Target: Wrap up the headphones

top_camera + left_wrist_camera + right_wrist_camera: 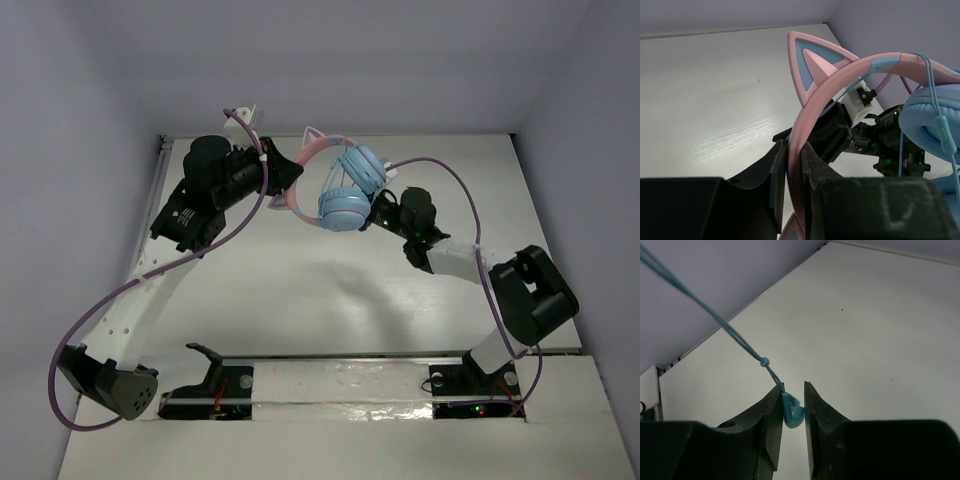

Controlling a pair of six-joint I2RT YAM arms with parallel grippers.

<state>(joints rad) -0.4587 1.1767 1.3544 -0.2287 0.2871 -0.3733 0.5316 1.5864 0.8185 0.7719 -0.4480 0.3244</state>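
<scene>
Headphones: the headphones [348, 192] hang in the air over the far part of the table [300, 300], between the two arms.
Left gripper: the left gripper [794, 150] is almost closed. It pinches the pink headband [840, 80] just under a cat ear.
Right gripper: the right gripper [792, 390] is nearly closed too. The small blue plug [792, 415] at the end of the cable [715, 322] sits between its jaws. It looks pinched.
Cable: it runs tight from the plug up and away. In the left wrist view it also crosses the headband and an ear cup [935, 115].
Done: I think some cable is already laid over the cups. I cannot count the turns.
Left: the loose stretch by the plug needs winding on. Then the plug needs tucking in so it stays put.
</scene>
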